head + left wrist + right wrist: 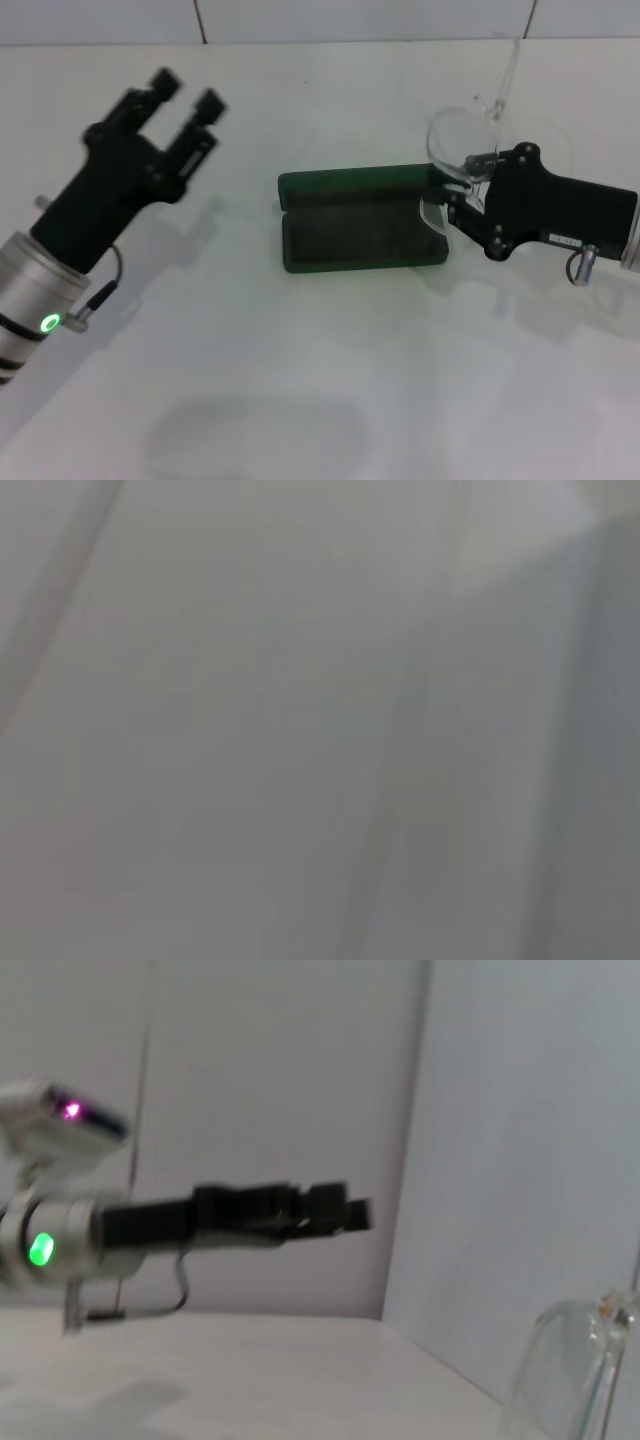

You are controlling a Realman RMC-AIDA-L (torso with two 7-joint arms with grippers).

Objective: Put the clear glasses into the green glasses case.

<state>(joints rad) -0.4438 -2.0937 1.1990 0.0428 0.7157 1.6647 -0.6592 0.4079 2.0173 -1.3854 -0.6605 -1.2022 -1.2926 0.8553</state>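
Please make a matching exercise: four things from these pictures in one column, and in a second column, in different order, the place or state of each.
1. clear glasses
2. green glasses case
3. left gripper
4. right gripper

a. lies open on the table
b. open, raised over the table's left part, holds nothing
c. held above the case's right end
d. shut on the glasses

Pairs: 1-c, 2-a, 3-b, 4-d
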